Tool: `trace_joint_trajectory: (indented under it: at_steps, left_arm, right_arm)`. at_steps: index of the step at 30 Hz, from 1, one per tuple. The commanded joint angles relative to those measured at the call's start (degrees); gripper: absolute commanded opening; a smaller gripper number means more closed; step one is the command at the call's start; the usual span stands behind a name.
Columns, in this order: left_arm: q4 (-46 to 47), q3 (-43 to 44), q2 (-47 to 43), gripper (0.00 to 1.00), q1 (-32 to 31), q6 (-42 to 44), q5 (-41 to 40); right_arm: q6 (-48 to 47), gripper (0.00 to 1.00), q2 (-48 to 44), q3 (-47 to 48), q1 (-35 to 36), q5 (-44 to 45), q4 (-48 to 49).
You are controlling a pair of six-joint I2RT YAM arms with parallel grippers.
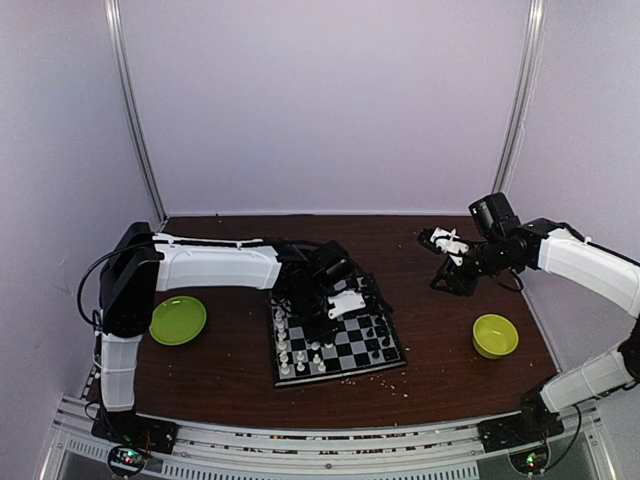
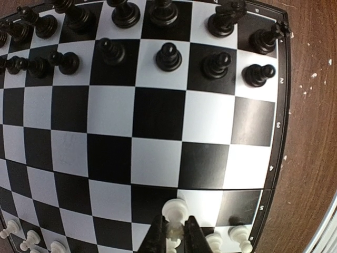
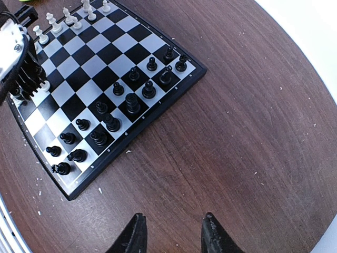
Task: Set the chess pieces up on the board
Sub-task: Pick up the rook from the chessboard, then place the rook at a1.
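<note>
The board (image 1: 355, 350) lies mid-table. Black chess pieces (image 2: 168, 57) fill its two far rows in the left wrist view. White chess pieces (image 2: 239, 234) stand along the near side. My left gripper (image 2: 174, 232) hangs low over the board's near edge, shut on a white pawn (image 2: 175, 211) whose round base sticks out past the fingertips. In the top view that gripper (image 1: 325, 315) is over the board's left half. My right gripper (image 3: 171, 232) is open over bare wood to the right of the board (image 3: 95, 68), with nothing between its fingers.
A lime-green plate (image 1: 177, 320) sits left of the board, under the left arm. A lime-green bowl (image 1: 495, 335) stands on the right. Pale crumbs (image 3: 126, 153) dot the brown table round the board. The right arm (image 1: 580, 255) is raised at the back right.
</note>
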Motion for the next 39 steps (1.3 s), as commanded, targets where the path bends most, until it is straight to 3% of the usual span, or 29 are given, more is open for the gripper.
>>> trace_joint_trajectory:
  at_steps: [1,11,22,31,39]
  left_arm:
    - [-0.30,1.91,0.39,0.09,-0.28,0.67,0.87]
    - [-0.64,1.27,-6.44,0.06,1.61,0.20,-2.79]
    - [-2.51,-0.23,-13.09,0.04,14.24,-5.45,-9.07]
    - [-10.10,7.79,-8.43,0.06,21.26,-3.60,-8.22]
    - [-7.53,5.94,-6.39,0.06,23.49,-3.04,-0.12]
  right_arm:
    - [-0.32,0.36,0.24,0.50,-0.34,0.64,-0.65]
    - [-0.41,0.36,0.54,0.54,-0.33,0.45,-0.82]
    - [-0.41,0.36,1.51,0.58,-0.20,0.50,-0.82]
    - [-0.59,0.36,2.92,0.58,-0.20,1.37,-0.69]
    - [-0.70,0.36,5.16,1.27,-0.21,1.99,-1.42]
